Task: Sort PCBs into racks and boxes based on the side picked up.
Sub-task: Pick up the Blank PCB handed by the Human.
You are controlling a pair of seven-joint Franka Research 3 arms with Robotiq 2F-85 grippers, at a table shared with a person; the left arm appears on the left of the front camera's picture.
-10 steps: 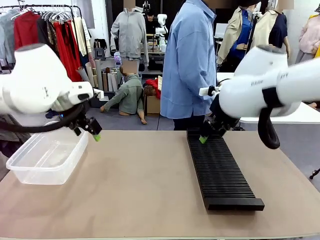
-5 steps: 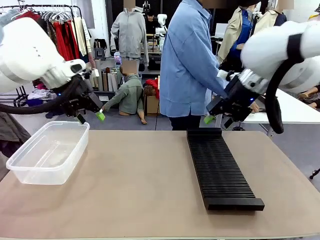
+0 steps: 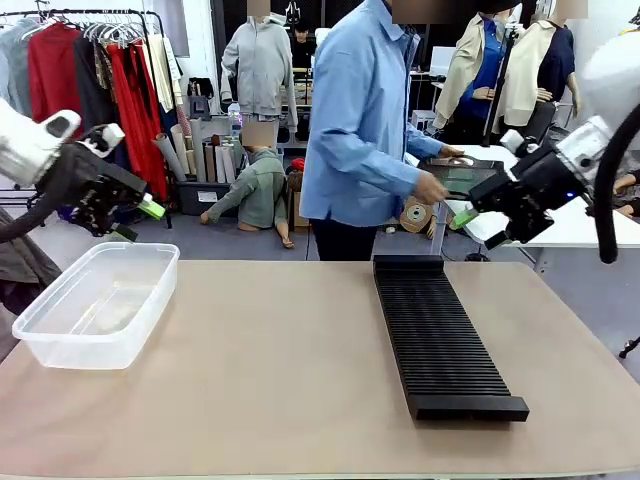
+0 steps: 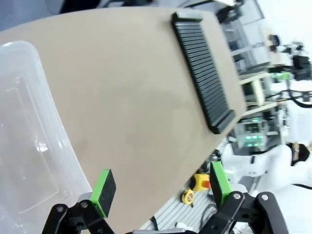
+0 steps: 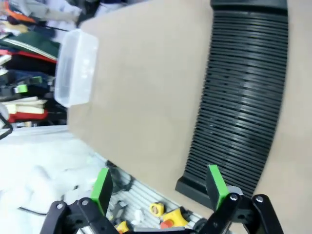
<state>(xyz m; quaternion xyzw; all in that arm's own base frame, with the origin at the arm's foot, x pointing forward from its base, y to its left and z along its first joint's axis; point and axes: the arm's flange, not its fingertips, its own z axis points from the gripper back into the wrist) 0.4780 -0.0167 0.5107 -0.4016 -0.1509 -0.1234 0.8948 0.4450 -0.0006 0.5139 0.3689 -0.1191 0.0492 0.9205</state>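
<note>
A: State of the left gripper (image 3: 138, 222)?
B: Fingers released and spread wide. In its wrist view the green pads (image 4: 104, 191) stand apart, with bare table (image 4: 136, 112) between them. It hangs in the air past the far left corner, above and just behind the clear tub (image 3: 100, 350).
A: And the right gripper (image 3: 480, 228)?
B: Same. Fingers released, wide apart, gripping nothing. It hangs off the far right corner, raised, near the person's hand (image 3: 432, 187). Its wrist view looks down along the black rack (image 5: 243, 92), with the tub well off to one side.
A: Rack and tub placement?
B: The rack lies right of the table's middle. Its long side runs from the far edge toward the near edge, slots across. The tub sits at the left edge, well apart from the rack, with bare table between.
A: PCBs?
B: A person in a blue shirt stands at the far edge, turned toward a white side table beyond the far right corner. The hand is at a shallow dark tray (image 3: 462, 172) there. Its contents look flat and greenish, too small to tell whether they are PCBs.
</note>
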